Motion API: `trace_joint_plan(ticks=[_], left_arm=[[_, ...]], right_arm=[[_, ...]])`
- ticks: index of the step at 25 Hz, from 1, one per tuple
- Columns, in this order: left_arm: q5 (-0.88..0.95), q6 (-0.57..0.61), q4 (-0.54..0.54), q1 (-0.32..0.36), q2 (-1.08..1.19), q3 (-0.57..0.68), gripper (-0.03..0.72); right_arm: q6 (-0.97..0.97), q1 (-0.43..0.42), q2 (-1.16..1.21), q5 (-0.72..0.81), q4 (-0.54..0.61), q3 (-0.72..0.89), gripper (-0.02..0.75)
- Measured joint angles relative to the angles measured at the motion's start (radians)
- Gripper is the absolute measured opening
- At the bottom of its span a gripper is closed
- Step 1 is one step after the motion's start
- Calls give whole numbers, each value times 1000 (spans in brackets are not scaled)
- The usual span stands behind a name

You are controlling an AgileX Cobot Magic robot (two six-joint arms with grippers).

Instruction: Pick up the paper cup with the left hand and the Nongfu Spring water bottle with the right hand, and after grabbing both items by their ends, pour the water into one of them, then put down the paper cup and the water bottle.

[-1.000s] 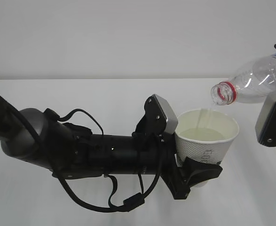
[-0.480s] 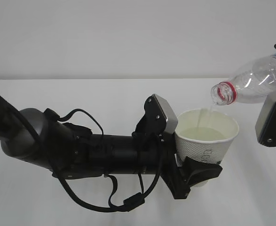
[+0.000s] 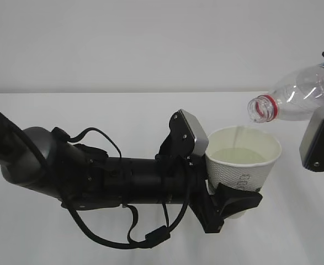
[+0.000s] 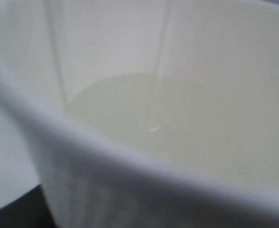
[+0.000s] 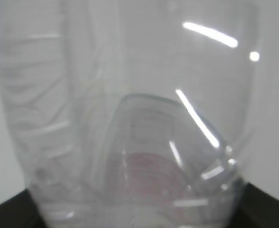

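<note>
I count one small white tapered paper cup (image 3: 243, 165), one clear ribbed plastic Nongfu Spring water bottle (image 3: 295, 96) with a red neck ring, and two black grippers on my screens.

From the exterior view, the left hand (image 3: 228, 196), a black gripper on a thick black arm with looping cables and a grey square plate, reaches in from nine o'clock and carries the cup upright above the white table (image 3: 123, 116). Its jaws are clamped around the lower part of the cup, one dark jaw showing under the cup at about six o'clock of it. The cup sits at roughly four o'clock from the centre of that view.

The right hand (image 3: 323, 138), the black gripper with a flat grey plate, comes in at the three o'clock edge. Its jaws are gripping the bottle by the far end; most of the grip is cut off by the edge of the view. The bottle is tipped close to horizontal, its uncapped mouth pointing toward nine o'clock and slightly down, hanging just above the cup's rim at about one o'clock of the cup, not touching it.

One thin stream of clear water (image 3: 238, 134) falls from the bottle mouth into the cup. In my left wrist view the cup (image 4: 129, 190) fills the screen and the water (image 4: 177, 128) pools pale inside it, the stream striking near the middle. My right wrist view looks along the bottle (image 5: 129, 118), with the red ring blurred through the plastic; the body looks almost drained.
</note>
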Motion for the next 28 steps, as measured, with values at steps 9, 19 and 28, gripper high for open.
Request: trace_joint_plan(ticks=[9,19,28], left_arm=[[0,0,0,0,0,0,492],[17,0,0,0,0,0,492],[38,0,-8,0,0,0,492]], right_arm=[[67,0,0,0,0,0,494],[116,0,38,0,2,0,494],[211,0,38,-11,7,0,494]])
